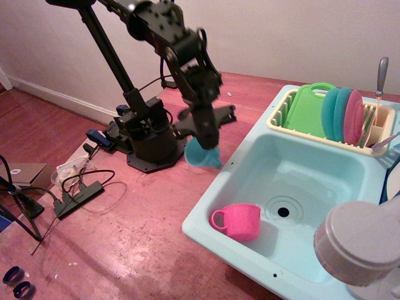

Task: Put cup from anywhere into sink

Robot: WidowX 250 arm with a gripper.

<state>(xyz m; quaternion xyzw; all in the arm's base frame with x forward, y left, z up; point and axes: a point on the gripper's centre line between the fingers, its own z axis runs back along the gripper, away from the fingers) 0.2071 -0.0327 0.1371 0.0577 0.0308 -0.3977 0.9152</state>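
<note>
**A:** Eyes on the black arm. Its hand (208,145) is up off the desk (125,237), clenched on the teal-blue cup (201,154)!

**B:** And that cup is clear of the red-brown surface, tilted, hanging in the air just beside the left rim of the light-aqua sink (215,209). It is near the basin's upper left corner, not over the drain hole (283,212) and not inside the basin.

**A:** Inside the basin, the pink cup (238,222) sits toward the near left corner, handle pointing left, well apart from the teal one.

**B:** Behind the basin, the cream dish rack (294,130) rests on the sink's back edge. It's holding a green cutting board (306,111), two teal plates (332,114) and a pink plate (354,116) standing on edge, plus a grey-handled utensil (380,76) upright at the right end.

**A:** Bottom right, very close to the camera and blurred: a grey round faucet knob (358,240).

**B:** Over on the left the arm's black base (145,142) stands on the desk, with a black power strip (78,195) and cables trailing toward the left edge.

**A:** The cup's handle sticks out low on the right. Which part of it the fingers pinch, I can't make out.
</note>
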